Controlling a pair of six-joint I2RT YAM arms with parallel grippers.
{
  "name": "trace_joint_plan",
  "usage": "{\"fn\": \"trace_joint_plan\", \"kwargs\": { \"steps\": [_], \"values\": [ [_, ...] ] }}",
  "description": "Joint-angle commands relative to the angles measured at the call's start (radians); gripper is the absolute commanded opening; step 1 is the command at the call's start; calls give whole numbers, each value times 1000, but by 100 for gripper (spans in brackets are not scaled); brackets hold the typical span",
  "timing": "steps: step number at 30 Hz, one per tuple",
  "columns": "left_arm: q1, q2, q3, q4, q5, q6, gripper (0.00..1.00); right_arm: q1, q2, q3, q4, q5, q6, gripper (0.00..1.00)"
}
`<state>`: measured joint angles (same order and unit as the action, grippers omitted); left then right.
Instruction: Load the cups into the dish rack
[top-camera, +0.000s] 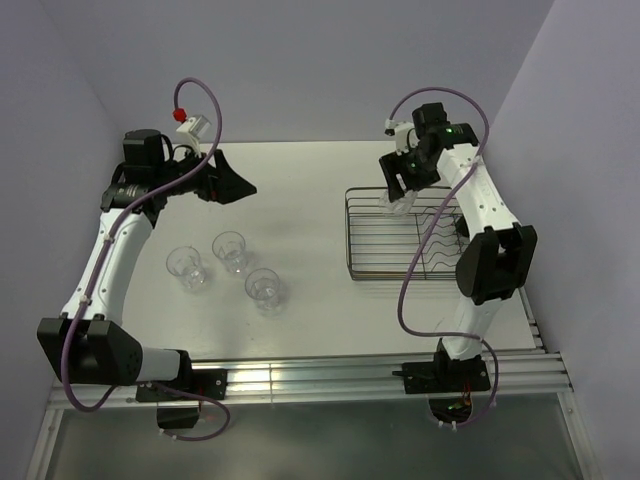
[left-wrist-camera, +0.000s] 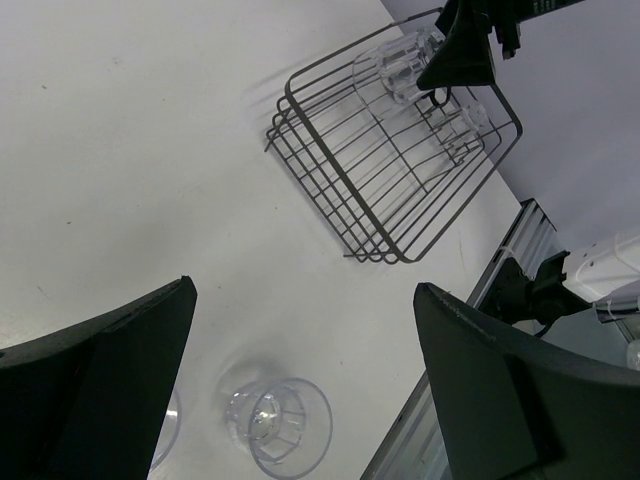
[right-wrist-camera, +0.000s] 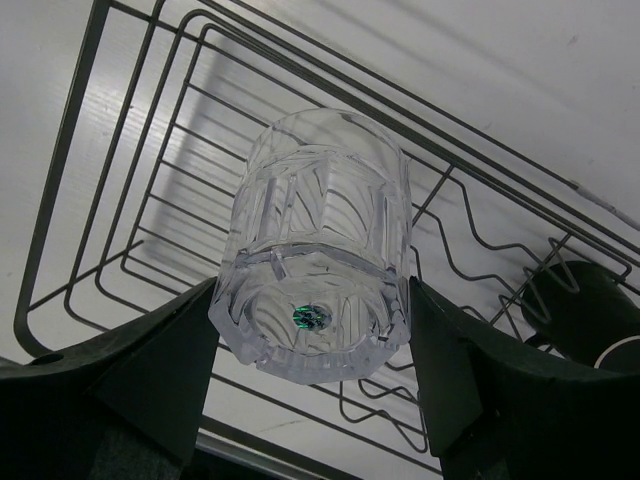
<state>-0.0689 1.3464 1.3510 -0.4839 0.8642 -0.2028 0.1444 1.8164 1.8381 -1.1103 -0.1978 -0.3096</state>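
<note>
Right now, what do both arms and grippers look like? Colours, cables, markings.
Left arm and right arm: white links, black joints, a looping purple cable on each. Left gripper and right gripper: black wedge-shaped fingers. Red cap on the left arm, green light on the right.

Left arm (top-camera: 105, 262) and right arm (top-camera: 487, 200): white tubular links, black joint housings (top-camera: 495, 262). A purple cable (top-camera: 404, 295) loops along each. Small green light (top-camera: 452, 130) at right wrist; red-capped white connector (top-camera: 190, 122) at left. Left gripper (top-camera: 235, 180) fingers (left-wrist-camera: 100, 390): matte black wedges.
</note>
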Motion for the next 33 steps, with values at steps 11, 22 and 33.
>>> {"fn": "trace_joint_plan", "kwargs": {
  "steps": [11, 22, 33],
  "values": [
    [0, 13, -9, 11, 27, 13, 99, 106, 109, 79, -22, 34, 6, 29],
    [0, 28, -10, 19, 25, 2, 99, 139, 176, 102, -3, 18, 12, 30],
    [1, 36, -18, 11, -19, -23, 99, 152, 233, 148, 18, 34, 17, 30]
  ]
}}
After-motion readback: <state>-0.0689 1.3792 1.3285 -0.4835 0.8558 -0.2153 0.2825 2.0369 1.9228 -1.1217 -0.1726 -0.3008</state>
